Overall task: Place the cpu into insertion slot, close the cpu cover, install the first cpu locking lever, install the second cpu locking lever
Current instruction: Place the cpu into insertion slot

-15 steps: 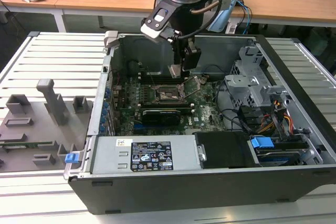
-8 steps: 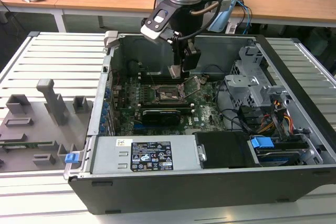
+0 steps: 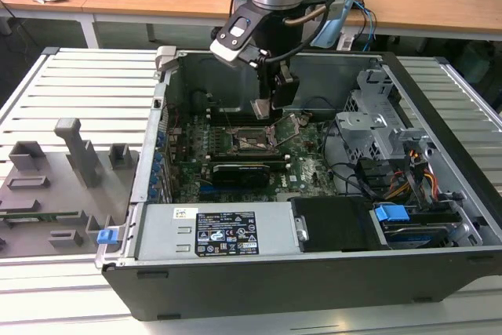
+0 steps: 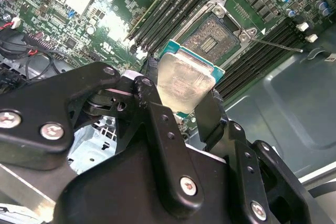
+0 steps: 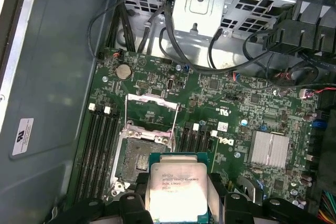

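Inside the open computer case [image 3: 235, 288], the gripper [image 3: 264, 104] hangs just above the insertion slot [image 3: 252, 140] in the green motherboard [image 3: 306, 166]. Its claw is closed to the width of the cpu [image 3: 260, 109] and pinches the chip by two opposite edges. In the second wrist view the black fingers [image 4: 153, 109] press on either side of the cpu [image 4: 184, 80], whose silver metal face shows above a green rim. The chip is held beside and above the insertion slot [image 4: 218, 32], apart from it, and the slot's contact field lies bare. In the first wrist view the cpu [image 5: 176, 190] sits between the claw's tips just short of the insertion slot [image 5: 142, 158]. The cpu cover [image 5: 152, 109] stands swung open at the slot's far edge, on the side toward the metal drive cage [image 5: 210, 3]. Memory slots [image 5: 100, 150] run alongside the insertion slot. A thin metal lever [image 4: 278, 44] reaches out from one corner of the slot.
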Available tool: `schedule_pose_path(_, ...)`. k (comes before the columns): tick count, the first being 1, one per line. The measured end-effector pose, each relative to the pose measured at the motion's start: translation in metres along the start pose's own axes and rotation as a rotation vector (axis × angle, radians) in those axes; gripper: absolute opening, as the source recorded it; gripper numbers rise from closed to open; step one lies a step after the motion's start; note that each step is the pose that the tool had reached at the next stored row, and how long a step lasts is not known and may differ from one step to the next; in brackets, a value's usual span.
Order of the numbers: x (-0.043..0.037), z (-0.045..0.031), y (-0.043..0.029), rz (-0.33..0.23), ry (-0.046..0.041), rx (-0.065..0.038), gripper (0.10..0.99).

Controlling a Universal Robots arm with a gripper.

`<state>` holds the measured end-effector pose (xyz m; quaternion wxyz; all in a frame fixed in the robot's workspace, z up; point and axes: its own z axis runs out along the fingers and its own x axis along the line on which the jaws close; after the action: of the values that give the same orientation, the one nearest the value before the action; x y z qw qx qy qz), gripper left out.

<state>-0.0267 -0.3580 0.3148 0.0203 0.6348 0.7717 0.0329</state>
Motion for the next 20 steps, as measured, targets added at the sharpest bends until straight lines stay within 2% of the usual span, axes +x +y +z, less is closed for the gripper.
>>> schedule_pose_path(13, -0.0001, 0.0072, -0.0005, 0.000, 0.0001, 0.000, 0.525)
schedule_pose_path(20, -0.0001, 0.0144, -0.0011, 0.000, 0.0001, 0.000, 0.525)
